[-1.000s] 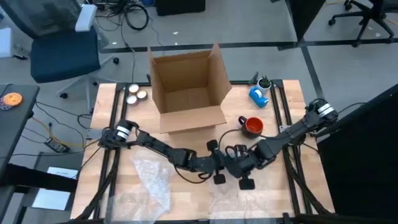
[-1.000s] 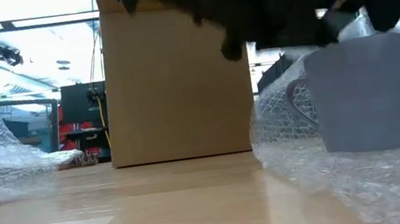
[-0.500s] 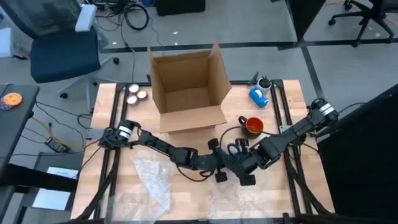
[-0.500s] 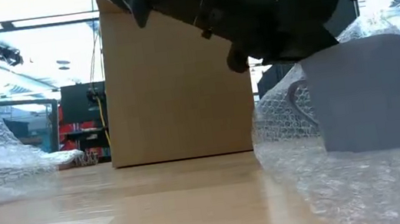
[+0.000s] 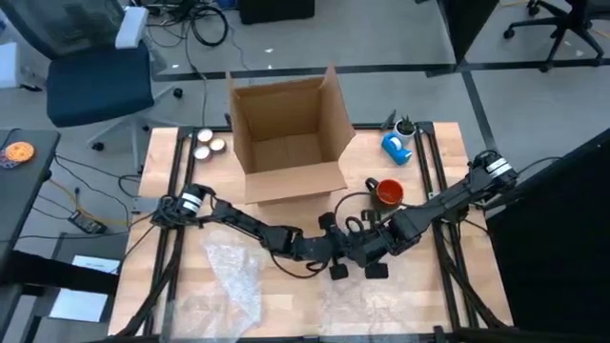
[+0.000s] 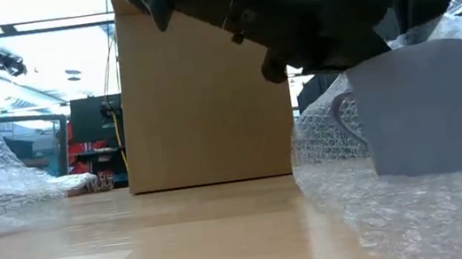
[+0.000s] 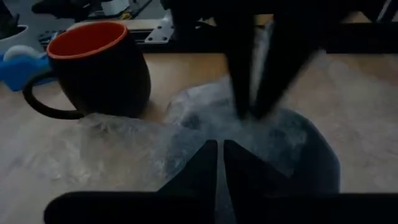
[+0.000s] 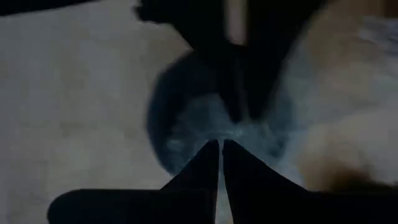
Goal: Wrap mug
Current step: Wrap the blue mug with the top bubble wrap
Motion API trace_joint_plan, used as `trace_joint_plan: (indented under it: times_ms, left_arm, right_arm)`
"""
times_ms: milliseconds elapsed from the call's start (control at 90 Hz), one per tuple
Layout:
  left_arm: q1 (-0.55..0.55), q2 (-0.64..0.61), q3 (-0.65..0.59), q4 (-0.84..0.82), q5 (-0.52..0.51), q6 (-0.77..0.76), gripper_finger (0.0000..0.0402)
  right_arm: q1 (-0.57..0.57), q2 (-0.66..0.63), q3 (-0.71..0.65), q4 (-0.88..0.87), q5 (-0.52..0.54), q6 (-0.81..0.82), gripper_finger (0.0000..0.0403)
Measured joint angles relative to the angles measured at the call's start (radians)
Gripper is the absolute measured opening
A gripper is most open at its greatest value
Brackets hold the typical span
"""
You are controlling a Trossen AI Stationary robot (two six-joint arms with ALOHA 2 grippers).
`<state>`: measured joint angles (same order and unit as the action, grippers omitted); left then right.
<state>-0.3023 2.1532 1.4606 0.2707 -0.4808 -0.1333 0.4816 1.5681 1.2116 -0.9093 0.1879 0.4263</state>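
grey mug (image 6: 421,109) on bubble wrap (image 6: 421,212), under both grippers | left gripper (image 7: 219,152) pinched on wrap | right gripper (image 8: 219,152) pinched on wrap, arms meeting mid-table

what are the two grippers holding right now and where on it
Both the left gripper and right gripper are shut on bubble wrap, pinched above the grey mug.

From above, you cannot see the grey mug (image 6: 416,109); both arms cover it where the left gripper (image 5: 335,250) and right gripper (image 5: 367,250) meet. In the low view, the mug's top rim shows just below the arms, and the bubble wrap (image 6: 402,205) runs off the right edge. The right wrist view is dark and blurry, so you cannot tell what lies under the fingers.
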Motion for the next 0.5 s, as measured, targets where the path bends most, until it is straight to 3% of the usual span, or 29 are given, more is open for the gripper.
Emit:
trace_joint_plan:
  times_ms: [244,500]
  left_arm:
    - [-0.013,-0.066,0.053,-0.242,-0.026,0.137,0.0015]
    - [-0.036,-0.149,0.063,-0.317,-0.076,0.160,0.0015]
  right_arm:
    - [0.002,-0.003,-0.034,0.030,-0.014,0.007,0.0000]
    - [-0.005,0.002,-0.041,0.027,-0.019,0.011,0.0000]
